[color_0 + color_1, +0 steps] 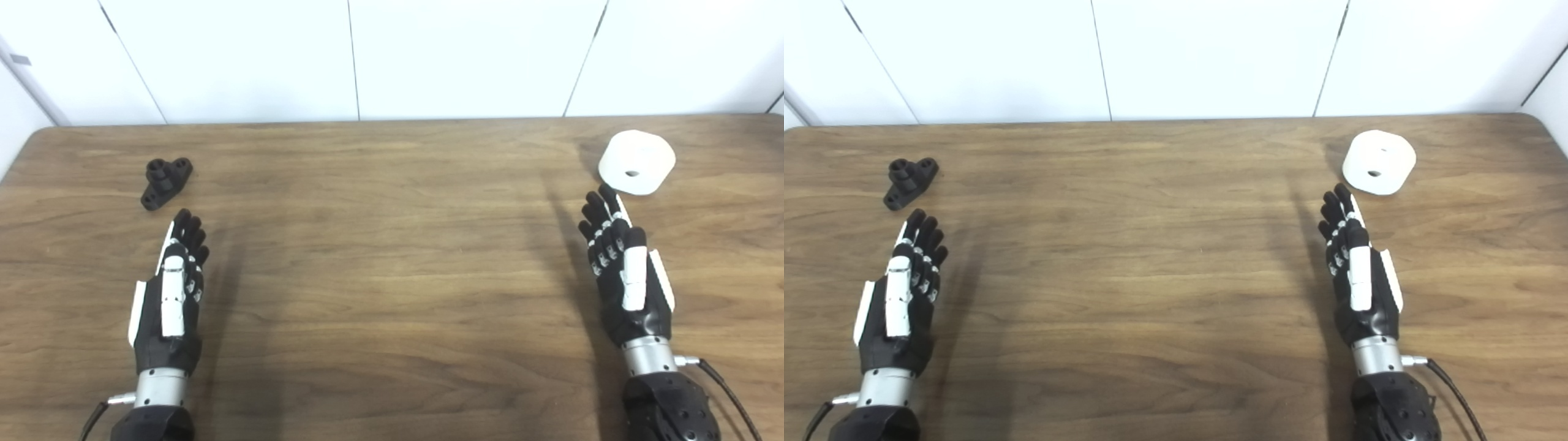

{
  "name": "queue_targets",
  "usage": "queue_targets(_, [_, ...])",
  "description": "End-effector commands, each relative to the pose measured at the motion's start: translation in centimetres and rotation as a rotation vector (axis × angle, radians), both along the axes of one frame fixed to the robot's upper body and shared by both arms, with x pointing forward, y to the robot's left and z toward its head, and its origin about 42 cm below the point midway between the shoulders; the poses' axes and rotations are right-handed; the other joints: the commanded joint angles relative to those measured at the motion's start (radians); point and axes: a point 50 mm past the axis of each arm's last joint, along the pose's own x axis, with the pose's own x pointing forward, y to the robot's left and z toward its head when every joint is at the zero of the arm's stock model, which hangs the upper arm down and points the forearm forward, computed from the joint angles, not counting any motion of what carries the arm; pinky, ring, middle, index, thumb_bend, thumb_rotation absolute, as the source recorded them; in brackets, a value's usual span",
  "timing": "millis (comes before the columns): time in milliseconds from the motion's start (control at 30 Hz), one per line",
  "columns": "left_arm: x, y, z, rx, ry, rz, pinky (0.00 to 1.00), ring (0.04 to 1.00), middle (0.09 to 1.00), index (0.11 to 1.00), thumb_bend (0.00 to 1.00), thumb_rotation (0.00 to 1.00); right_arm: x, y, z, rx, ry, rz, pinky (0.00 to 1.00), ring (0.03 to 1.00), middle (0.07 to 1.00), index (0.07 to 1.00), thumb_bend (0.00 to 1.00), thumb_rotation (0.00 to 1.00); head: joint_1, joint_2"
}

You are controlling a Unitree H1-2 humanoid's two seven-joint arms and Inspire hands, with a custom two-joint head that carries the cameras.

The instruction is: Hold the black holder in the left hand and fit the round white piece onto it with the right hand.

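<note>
The black holder (165, 182) lies on the wooden table (392, 263) at the far left, a short flat bracket with a raised post and holes. My left hand (174, 282) hovers just in front of it, fingers straight and apart, holding nothing. The round white piece (637, 162), a thick disc with a small centre hole, rests at the far right. My right hand (621, 269) is open below it, its fingertips close to the disc's near edge but apart from it.
White wall panels (392, 55) stand behind the table's back edge. The table's rounded left corner (37, 138) shows near the holder. Bare wood spans the wide gap between my two hands.
</note>
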Motion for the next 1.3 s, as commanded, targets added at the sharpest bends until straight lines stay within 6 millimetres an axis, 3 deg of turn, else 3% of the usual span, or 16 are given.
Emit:
queue_targets(0, [0.0, 0.2, 0.7, 0.019, -0.043, 0.003, 1.00, 0.990, 0.973, 0.984, 0.30, 0.97, -0.2, 0.2, -0.3, -0.001, -0.010, 0.003, 0.98, 0.977, 0.963, 0.968, 0.63, 0.96, 0.002, 0.000])
queue_targets(367, [0.0, 0.0, 0.4, -0.008, -0.050, -0.001, 1.00, 0.987, 0.979, 0.991, 0.32, 0.91, -0.3, -0.2, -0.7, 0.003, -0.008, -0.004, 0.97, 0.968, 0.954, 0.959, 0.64, 0.95, 0.041, -0.024])
queue_targets(633, [0.0, -1.1, -1.0, -0.009, -0.039, 0.003, 1.00, 0.970, 0.978, 0.991, 0.31, 0.91, -0.3, -1.7, -2.1, 0.000, -0.001, -0.003, 0.95, 0.959, 0.948, 0.961, 0.60, 0.96, 0.160, -0.108])
queue_targets(900, [0.3, -2.1, -2.8, 0.005, -0.020, 0.006, 0.99, 0.964, 0.964, 0.982, 0.32, 0.91, 0.3, -3.2, -4.0, 0.002, -0.008, 0.011, 0.96, 0.967, 0.956, 0.971, 0.63, 0.94, 0.246, -0.191])
queue_targets(1267, [0.7, -3.8, -4.4, 0.046, -0.026, 0.006, 0.97, 0.939, 0.960, 0.976, 0.33, 0.92, 0.6, -5.3, -5.0, -0.006, 0.015, 0.014, 1.00, 0.977, 0.965, 0.983, 0.67, 0.96, 0.375, -0.230])
